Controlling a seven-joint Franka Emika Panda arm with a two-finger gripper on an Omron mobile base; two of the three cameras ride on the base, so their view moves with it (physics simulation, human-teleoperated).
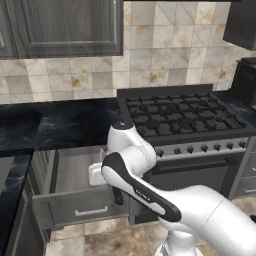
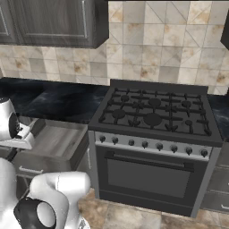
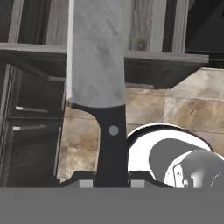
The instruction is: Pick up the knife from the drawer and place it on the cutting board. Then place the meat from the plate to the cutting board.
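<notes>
While the gripper (image 3: 112, 183) was clamped on the black handle of the knife (image 3: 97, 65), the blade stood clear above the open drawer (image 1: 80, 210). The first step was under way; carriage to the cutting board was judged next, calling for a steady grip.
</notes>
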